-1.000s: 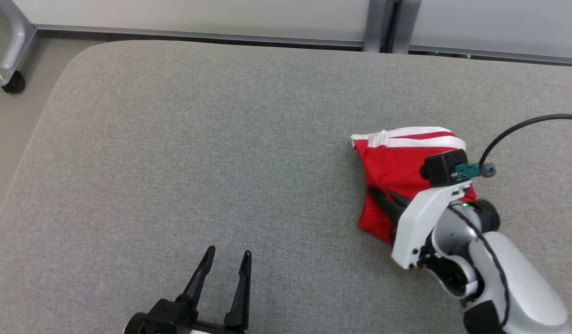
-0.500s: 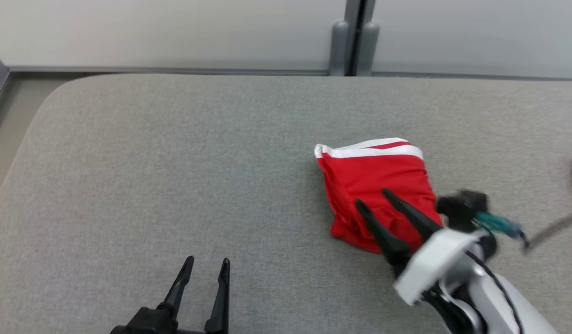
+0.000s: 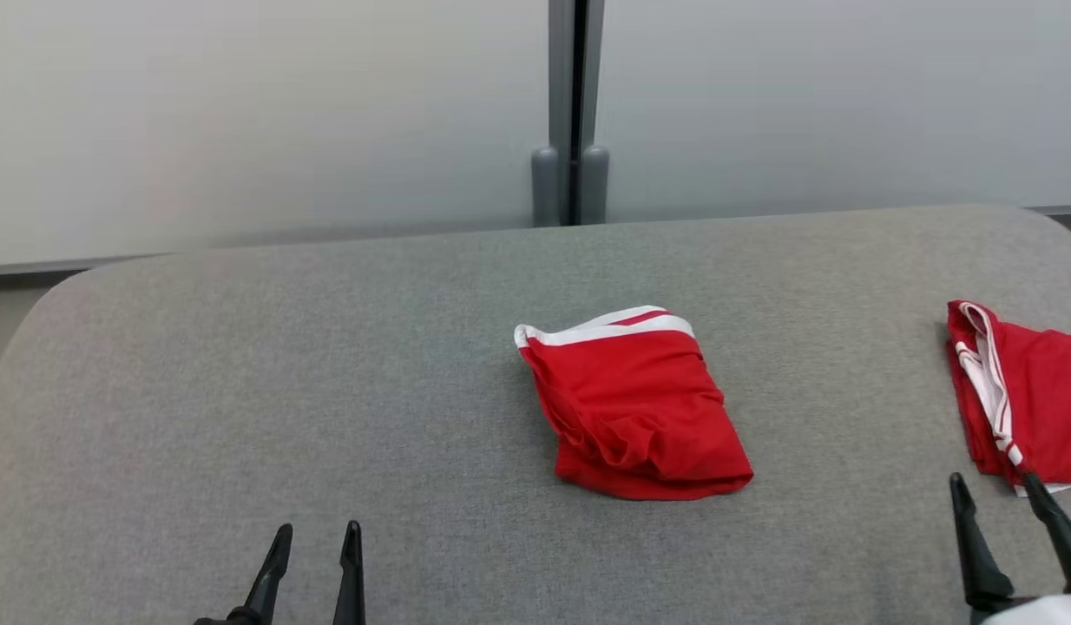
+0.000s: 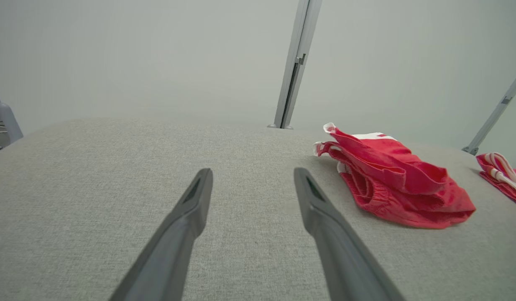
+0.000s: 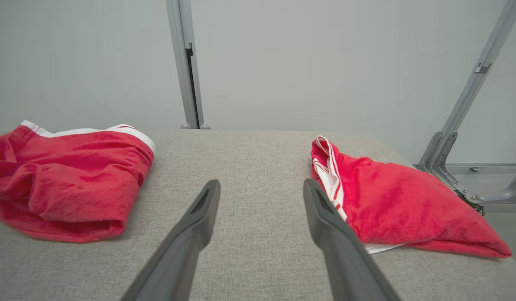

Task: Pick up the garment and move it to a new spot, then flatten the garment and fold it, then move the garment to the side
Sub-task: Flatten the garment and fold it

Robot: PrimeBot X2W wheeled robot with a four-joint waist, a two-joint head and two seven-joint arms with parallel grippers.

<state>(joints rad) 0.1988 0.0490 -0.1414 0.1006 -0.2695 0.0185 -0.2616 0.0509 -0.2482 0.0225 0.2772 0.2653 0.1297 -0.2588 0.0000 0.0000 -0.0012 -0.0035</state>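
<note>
lying loosely folded near the middle of the grey padded table (image 3: 240,391), the folded garment (image 3: 635,408) is a red bundle with its white-striped band turned toward the far wall, and nothing touches it. the left gripper (image 3: 318,527) hovers at the near edge, well apart from it, jaws spread wide and empty. the right gripper (image 3: 993,479) is likewise wide open with nothing between its fingers, and one of those fingers sits close to the white trim of a second garment (image 3: 1034,391) lying by the table's right end. the fold looks soft rather than crisp: its near edge bulges and the layers gape on the left side, so a sideways push, or a pinch that catches only the top layer, would likely drag it open. a low move by the right arm could also snag the second garment's trim and pull it toward the edge. the two pieces look alike enough to be confused.
</note>
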